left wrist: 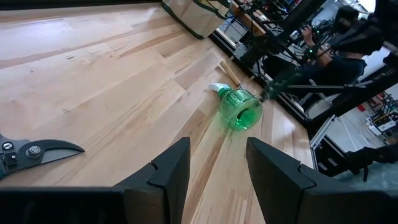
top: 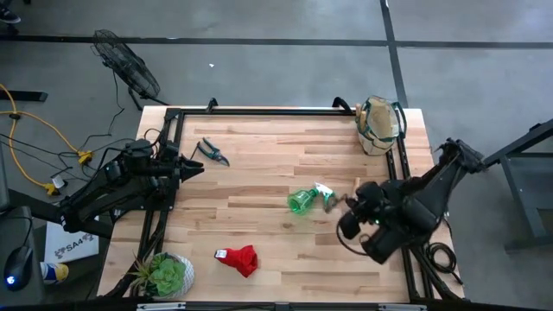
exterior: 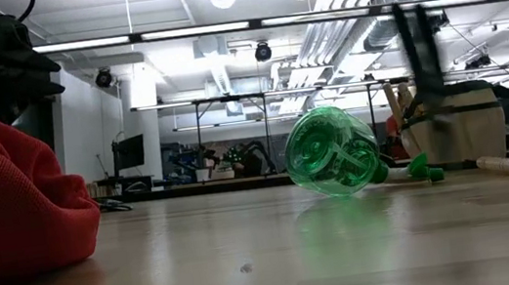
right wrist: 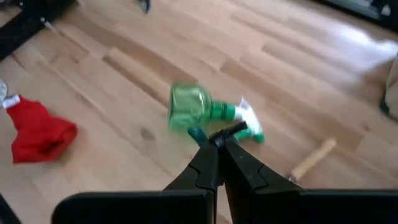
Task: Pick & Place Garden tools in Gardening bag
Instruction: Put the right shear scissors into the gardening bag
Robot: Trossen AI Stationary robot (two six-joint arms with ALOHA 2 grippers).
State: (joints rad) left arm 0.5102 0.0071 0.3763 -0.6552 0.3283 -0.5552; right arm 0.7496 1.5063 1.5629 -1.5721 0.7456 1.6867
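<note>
The green spray bottle [top: 304, 200] lies on its side mid-table, nozzle toward the right edge. My right gripper [right wrist: 222, 138] hangs shut above the table just beside the nozzle [right wrist: 245, 118], and I see a thin dark tool between its fingers. A wooden-handled tool [right wrist: 314, 158] lies flat next to it. The pruning shears [top: 212, 152] lie far left, in front of my left gripper [left wrist: 217, 146], which stands open and holds nothing. The red glove [top: 239, 259] lies near the front edge. The gardening bag [top: 380, 125] stands upright at the far right corner.
A green potted plant [top: 164, 275] stands at the near left corner. Bare wood lies between the shears, the bottle and the bag. A dark frame [top: 259, 111] runs along the table's far edge and down both sides.
</note>
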